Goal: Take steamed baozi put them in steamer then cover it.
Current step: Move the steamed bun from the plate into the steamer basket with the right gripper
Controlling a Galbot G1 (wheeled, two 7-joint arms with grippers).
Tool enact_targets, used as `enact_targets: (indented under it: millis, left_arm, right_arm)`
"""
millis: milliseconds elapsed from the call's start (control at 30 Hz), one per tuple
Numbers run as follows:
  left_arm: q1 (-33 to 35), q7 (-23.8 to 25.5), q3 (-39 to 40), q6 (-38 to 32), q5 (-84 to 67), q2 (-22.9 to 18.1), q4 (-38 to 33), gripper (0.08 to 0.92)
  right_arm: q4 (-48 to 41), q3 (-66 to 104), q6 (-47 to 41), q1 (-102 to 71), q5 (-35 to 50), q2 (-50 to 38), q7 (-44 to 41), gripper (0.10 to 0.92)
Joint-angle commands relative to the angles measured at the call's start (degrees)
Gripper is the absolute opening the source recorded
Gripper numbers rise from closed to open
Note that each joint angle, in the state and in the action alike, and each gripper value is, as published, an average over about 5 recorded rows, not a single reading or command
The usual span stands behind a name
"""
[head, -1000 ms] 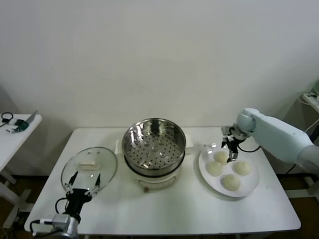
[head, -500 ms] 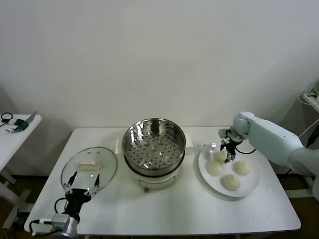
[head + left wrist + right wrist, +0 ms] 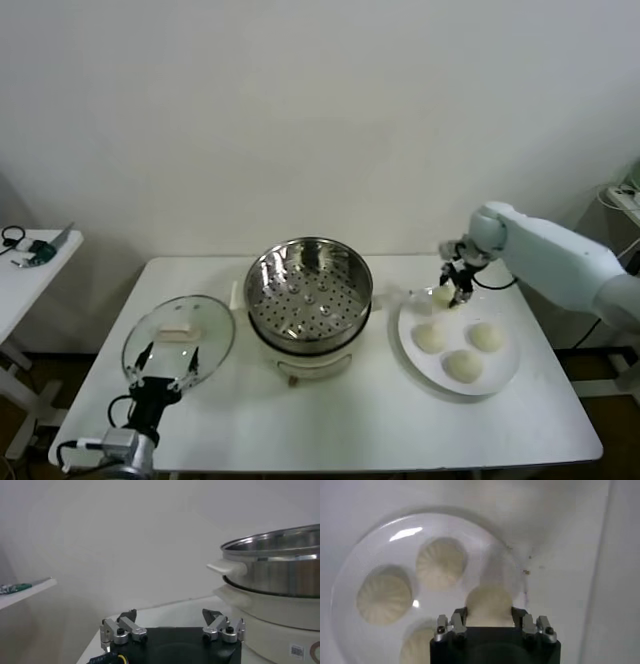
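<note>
My right gripper point(image 3: 450, 290) is shut on one steamed baozi point(image 3: 443, 295) and holds it just above the far left part of the white plate point(image 3: 505, 375); the wrist view shows the bun point(image 3: 489, 605) between the jaws. Three more baozi point(image 3: 430, 337) point(image 3: 486, 336) point(image 3: 463, 365) lie on the plate, also seen in the wrist view point(image 3: 441, 563). The steel steamer point(image 3: 309, 290) stands open at the table's centre. The glass cover point(image 3: 179, 338) lies on the table at the left. My left gripper point(image 3: 165, 380) is open and parked near the cover's front edge.
The steamer's side handle point(image 3: 227, 567) and cream base point(image 3: 270, 625) show close in the left wrist view. A small side table point(image 3: 35, 260) with tools stands far left. The wall is right behind the table.
My right gripper closed on the far left baozi and lifted it off the plate, moving slightly up and toward the back. The left arm has not moved.
</note>
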Motion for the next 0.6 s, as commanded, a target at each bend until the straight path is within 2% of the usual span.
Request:
enact_targets:
  millis: [33,267,433,600]
  left_arm:
    - [0.1,-0.12,0.38,0.1,0.24,0.02,-0.71,0.823]
    - [0.02,-0.16,0.69,0.2,0.31,0.5,-1.16,0.823]
    - [0.1,-0.43,0.5,-0.07,-0.09,0.76,-1.25,0.823]
    - [0.15,-0.58,0.07,-0.33,-0.68,1.04,-1.32,0.823]
  right_arm:
    - [12.89,-13.91,12.34,25.26,10.27,0.45,-0.58,0.611]
    - [19.65,-14.23,24.53,32.69,11.49,10.34,2.41,0.611]
    - [19.51,-12.21,32.06,27.79,4.25,19.05,5.59,0.611]
    - [13.25,-9.64,36.47,18.59,-4.45,24.39,6.22,0.611]
